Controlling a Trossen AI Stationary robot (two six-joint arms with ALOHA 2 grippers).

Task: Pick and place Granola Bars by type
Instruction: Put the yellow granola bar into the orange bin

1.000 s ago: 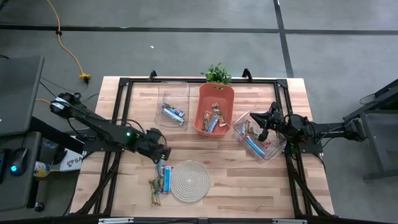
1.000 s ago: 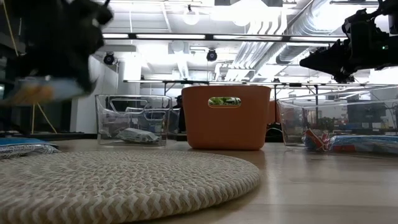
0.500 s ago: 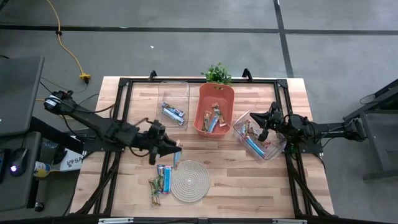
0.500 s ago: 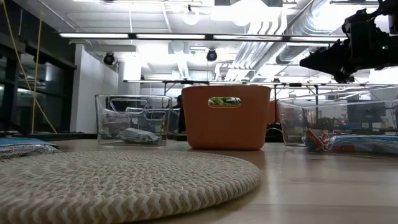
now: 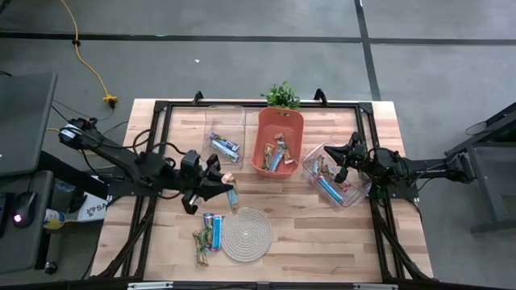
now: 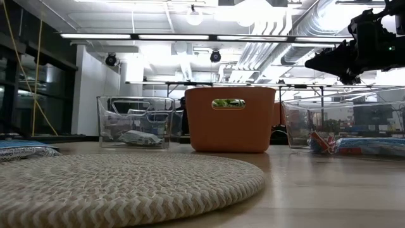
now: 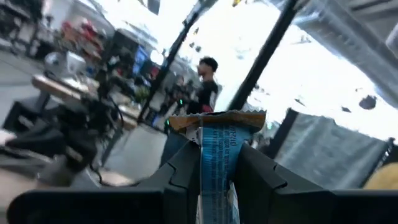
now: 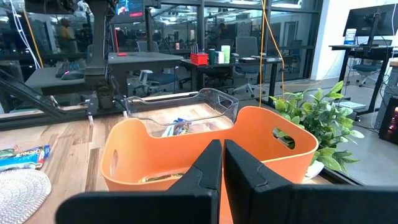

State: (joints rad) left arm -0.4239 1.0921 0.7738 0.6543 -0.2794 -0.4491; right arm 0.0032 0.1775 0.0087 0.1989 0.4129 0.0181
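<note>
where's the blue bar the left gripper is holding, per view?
High: blue bar at the left gripper, above the table between the woven mat and the orange bin.
Low: not in it.
Left wrist: centre, between the fingers.
Right wrist: not visible.
Shared landmark: orange bin.

Around your wooden counter (image 5: 322,242) you have grey floor (image 5: 242,64) crossed by a yellow cable (image 5: 89,64); overhead, strip lights (image 6: 190,37) and ducts (image 6: 297,38) line the ceiling.
</note>
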